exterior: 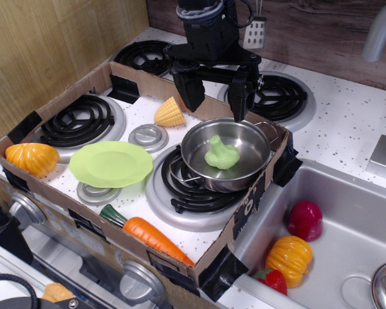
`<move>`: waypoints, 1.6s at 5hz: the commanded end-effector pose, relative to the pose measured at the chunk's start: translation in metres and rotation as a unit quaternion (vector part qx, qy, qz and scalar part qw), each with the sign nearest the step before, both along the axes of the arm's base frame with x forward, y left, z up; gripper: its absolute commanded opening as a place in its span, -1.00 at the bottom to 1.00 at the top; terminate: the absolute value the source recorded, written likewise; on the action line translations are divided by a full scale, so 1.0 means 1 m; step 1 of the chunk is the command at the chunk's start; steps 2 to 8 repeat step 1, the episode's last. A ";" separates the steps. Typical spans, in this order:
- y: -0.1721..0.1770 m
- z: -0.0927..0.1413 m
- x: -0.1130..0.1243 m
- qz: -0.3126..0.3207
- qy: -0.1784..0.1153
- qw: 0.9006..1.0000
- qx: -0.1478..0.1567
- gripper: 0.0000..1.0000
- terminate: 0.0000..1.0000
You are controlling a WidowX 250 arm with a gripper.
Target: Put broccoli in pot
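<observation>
The pale green broccoli [221, 154] lies inside the shiny steel pot [199, 166], which stands on the front right burner. My black gripper [215, 103] hangs just above the pot's far rim. Its two fingers are spread wide apart and hold nothing. The broccoli is free of the fingers.
A cardboard tray [241, 219] rings the stove top. In it are a corn piece [170, 113], a flat green plate [110, 163], an orange squash [32, 158] and a carrot [151, 235]. The sink [347, 238] at right holds toy vegetables. A spatula [255, 32] hangs behind.
</observation>
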State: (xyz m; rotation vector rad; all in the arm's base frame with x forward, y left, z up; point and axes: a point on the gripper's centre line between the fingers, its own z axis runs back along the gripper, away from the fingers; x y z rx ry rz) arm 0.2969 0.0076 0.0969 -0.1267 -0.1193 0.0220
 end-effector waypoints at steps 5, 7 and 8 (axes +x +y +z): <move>-0.007 0.020 0.014 -0.004 -0.017 1.000 0.002 1.00 1.00; -0.007 0.020 0.014 -0.004 -0.017 1.000 0.002 1.00 1.00; -0.007 0.020 0.014 -0.004 -0.017 1.000 0.002 1.00 1.00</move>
